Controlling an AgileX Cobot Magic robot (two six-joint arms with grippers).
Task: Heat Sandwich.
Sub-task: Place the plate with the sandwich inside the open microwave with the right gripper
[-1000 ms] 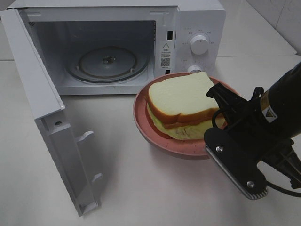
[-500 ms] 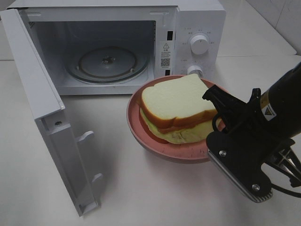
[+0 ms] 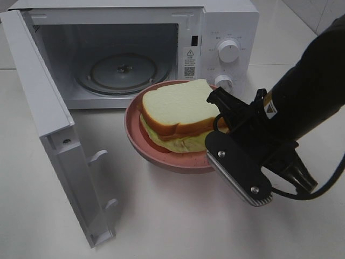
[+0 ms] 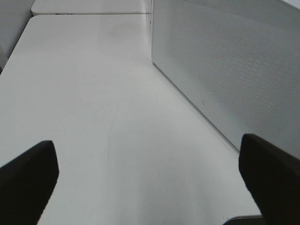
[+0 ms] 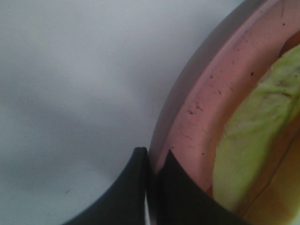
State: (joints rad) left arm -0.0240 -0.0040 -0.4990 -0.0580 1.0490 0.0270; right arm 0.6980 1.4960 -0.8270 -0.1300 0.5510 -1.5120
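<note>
The sandwich, white bread with an orange-brown crust and pale green filling, lies on a round pink plate just in front of the open microwave. My right gripper is shut on the plate's right rim. The right wrist view shows its black fingers pinching the pink rim, with green filling beside them. My left gripper is open and empty above the white table, next to the microwave's perforated side wall. It does not show in the exterior high view.
The microwave door stands wide open to the left, reaching toward the table's front. The glass turntable lies inside the cavity. Two control knobs sit on the right panel. The white table lies below the plate.
My right gripper has carried the plate with the sandwich to the left and toward the microwave opening. The door has not moved.
</note>
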